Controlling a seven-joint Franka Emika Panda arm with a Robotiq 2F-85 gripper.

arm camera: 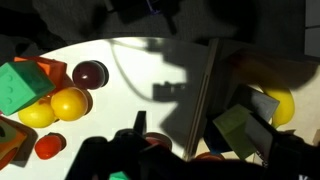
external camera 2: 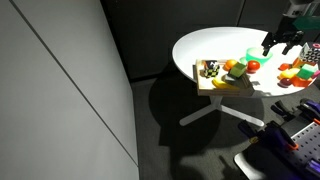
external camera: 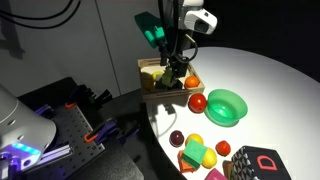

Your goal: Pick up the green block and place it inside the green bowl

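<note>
Green block (arm camera: pixel 15 88): far left in my wrist view, with a yellow fruit (arm camera: pixel 40 112) just beside it at 4 o'clock.
Wooden tray (external camera: pixel 155 88): on the left of the worktop (external camera: pixel 270 80).
Gripper (external camera: pixel 178 72): hangs beside the tray; the jaws stand open.
Green bowl (external camera: pixel 226 106): at 4 o'clock from the tray.

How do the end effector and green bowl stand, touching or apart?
Apart. An exterior view shows the end effector beside the tray, a clear gap from the green bowl.
</note>
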